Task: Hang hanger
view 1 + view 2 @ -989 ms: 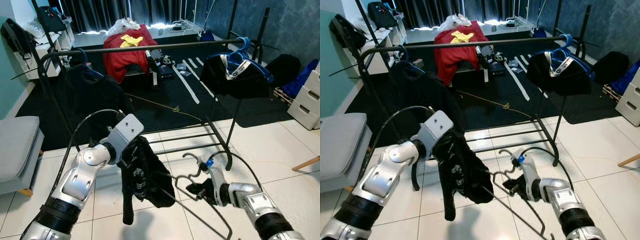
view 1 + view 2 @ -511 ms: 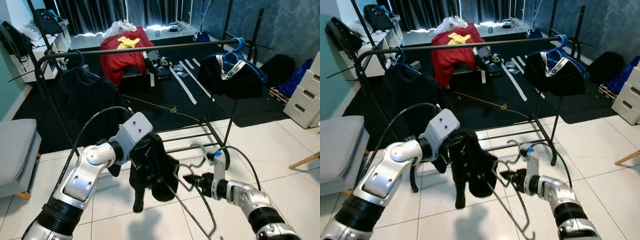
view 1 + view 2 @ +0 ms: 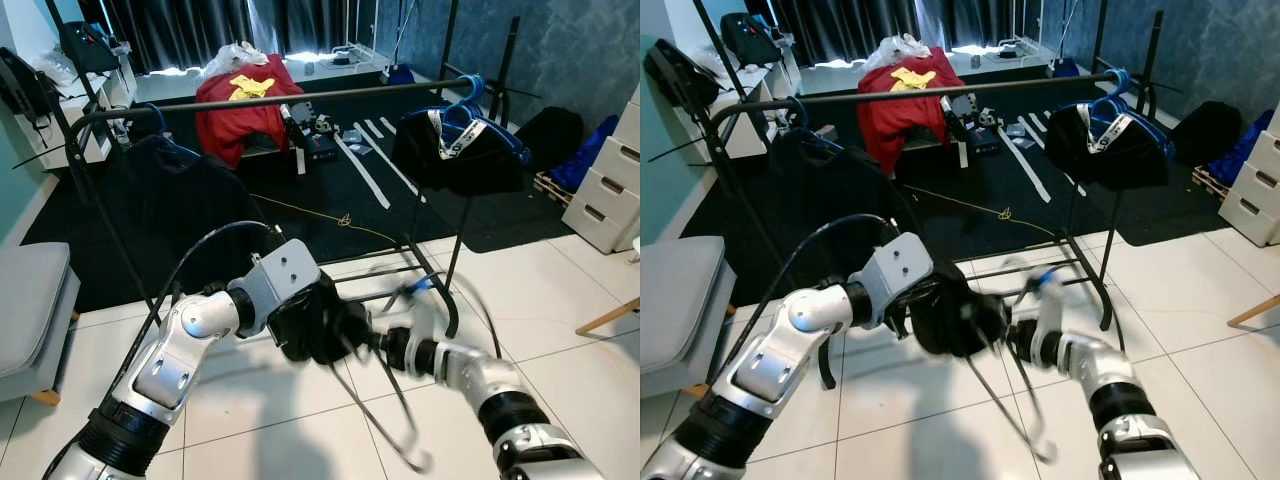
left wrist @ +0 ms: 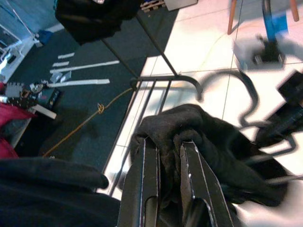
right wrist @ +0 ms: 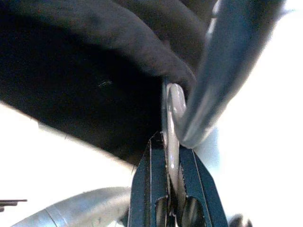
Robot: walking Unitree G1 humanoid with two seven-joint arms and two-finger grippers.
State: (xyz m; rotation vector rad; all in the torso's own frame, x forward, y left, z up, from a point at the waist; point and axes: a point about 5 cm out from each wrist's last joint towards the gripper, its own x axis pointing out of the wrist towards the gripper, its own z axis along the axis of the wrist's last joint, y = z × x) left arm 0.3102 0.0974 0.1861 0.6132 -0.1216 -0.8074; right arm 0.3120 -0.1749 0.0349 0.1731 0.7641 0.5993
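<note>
A black garment (image 3: 318, 322) is bunched up in my left gripper (image 3: 305, 325), which is shut on it in front of the clothes rack; in the left wrist view the cloth (image 4: 199, 137) sits between the two fingers (image 4: 146, 184). My right gripper (image 3: 383, 347) presses close against the garment and is shut on a thin wire hanger (image 3: 392, 425), blurred, whose frame slants down toward the floor. In the right wrist view the pale hanger wire (image 5: 173, 111) runs up from between the fingers against the black cloth. The rack's black rail (image 3: 300, 97) spans above.
On the rail hang a dark garment (image 3: 170, 205) at the left and a black one on blue hangers (image 3: 455, 150) at the right. The rack's low bars (image 3: 385, 272) lie just behind my grippers. A grey seat (image 3: 30, 310) stands left, white drawers (image 3: 605, 195) right, a red heap (image 3: 240, 105) beyond.
The garment that hung loose from my left gripper is now gathered into a bundle. My right gripper has turned the hanger against it. The head camera has shifted slightly.
</note>
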